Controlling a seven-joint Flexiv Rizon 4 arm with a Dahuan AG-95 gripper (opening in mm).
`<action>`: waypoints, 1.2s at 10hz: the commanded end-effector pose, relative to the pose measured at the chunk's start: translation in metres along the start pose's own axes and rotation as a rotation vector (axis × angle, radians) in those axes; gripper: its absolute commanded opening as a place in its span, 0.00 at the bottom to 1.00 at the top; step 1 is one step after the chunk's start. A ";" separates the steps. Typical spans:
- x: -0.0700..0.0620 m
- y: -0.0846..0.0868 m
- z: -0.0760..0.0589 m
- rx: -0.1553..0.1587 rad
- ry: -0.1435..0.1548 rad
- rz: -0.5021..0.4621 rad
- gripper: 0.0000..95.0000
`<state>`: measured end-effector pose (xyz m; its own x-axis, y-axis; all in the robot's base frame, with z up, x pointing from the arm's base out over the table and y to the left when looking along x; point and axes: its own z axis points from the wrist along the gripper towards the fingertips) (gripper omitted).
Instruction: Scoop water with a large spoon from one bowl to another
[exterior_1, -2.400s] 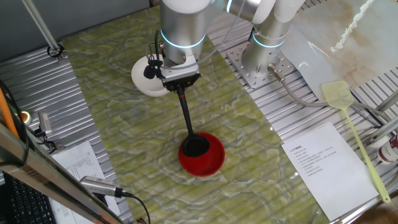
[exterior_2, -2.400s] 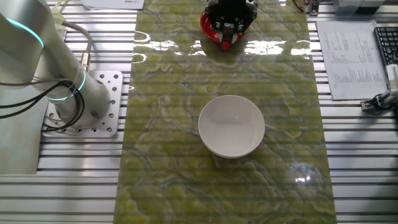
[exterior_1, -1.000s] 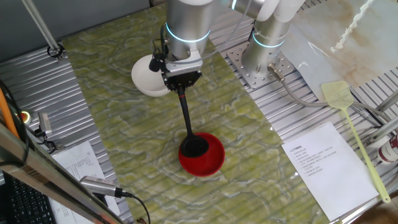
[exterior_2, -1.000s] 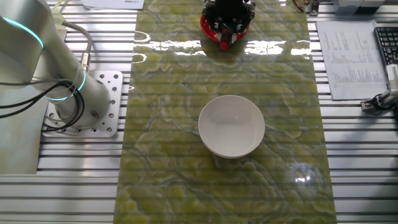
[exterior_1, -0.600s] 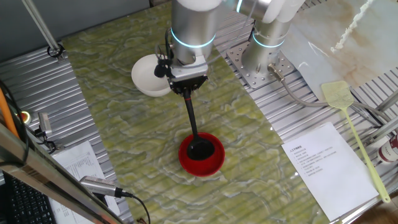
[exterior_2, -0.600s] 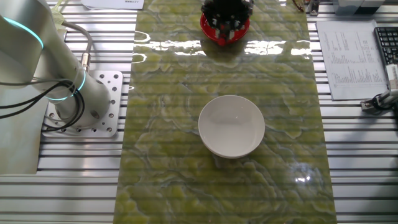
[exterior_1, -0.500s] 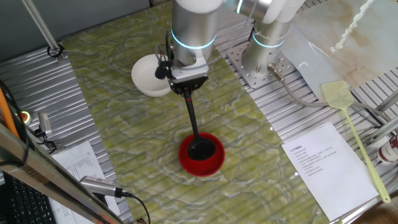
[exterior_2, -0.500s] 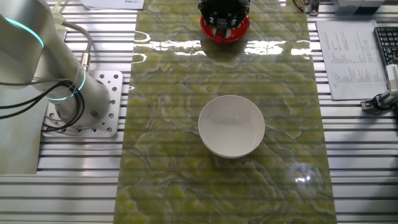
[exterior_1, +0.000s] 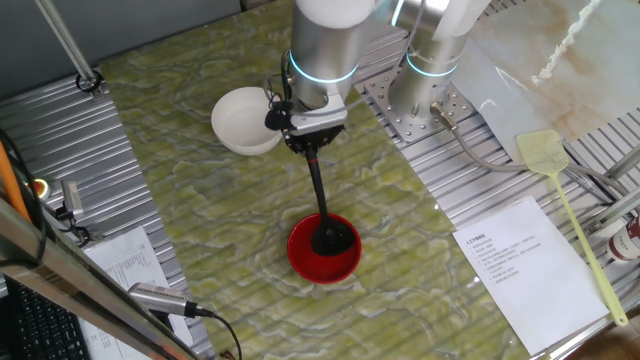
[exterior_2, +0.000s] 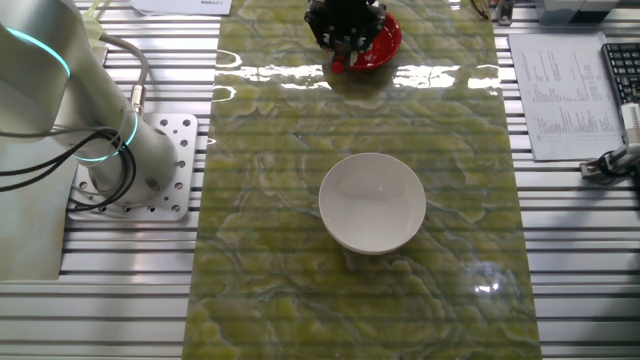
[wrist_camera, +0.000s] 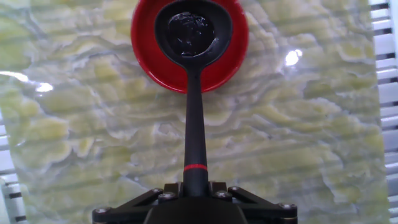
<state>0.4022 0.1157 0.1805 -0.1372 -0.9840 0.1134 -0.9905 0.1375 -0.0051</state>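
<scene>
My gripper (exterior_1: 311, 136) is shut on the top of the large spoon's (exterior_1: 319, 191) long black handle. The handle slants down to the round scoop (exterior_1: 331, 238), which sits inside the red bowl (exterior_1: 324, 263). In the hand view the spoon (wrist_camera: 194, 112) runs straight ahead from my gripper (wrist_camera: 195, 191), and its scoop (wrist_camera: 193, 32) shows a glossy sheen of water over the red bowl (wrist_camera: 147, 53). The white bowl (exterior_1: 245, 120) stands behind and left of my gripper; the other fixed view shows the white bowl (exterior_2: 372, 201) mid-mat, with the red bowl (exterior_2: 386, 40) partly hidden behind my gripper (exterior_2: 345, 25).
The arm's base (exterior_1: 425, 95) is bolted at the back right of the green marbled mat (exterior_1: 200, 220). A yellow fly swatter (exterior_1: 565, 200) and a printed sheet (exterior_1: 520, 265) lie to the right. A microphone (exterior_1: 160, 298) and papers sit at the front left.
My gripper has moved right and slightly away from the white bowl, bringing the handle more upright. The scoop has slid from the red bowl's left side toward its middle.
</scene>
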 end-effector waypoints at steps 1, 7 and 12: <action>-0.001 -0.002 0.007 -0.015 -0.021 0.000 0.00; -0.004 -0.004 0.020 -0.056 -0.042 -0.042 0.00; -0.006 -0.007 0.036 -0.067 -0.070 -0.083 0.00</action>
<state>0.4094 0.1160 0.1442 -0.0566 -0.9976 0.0410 -0.9960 0.0593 0.0662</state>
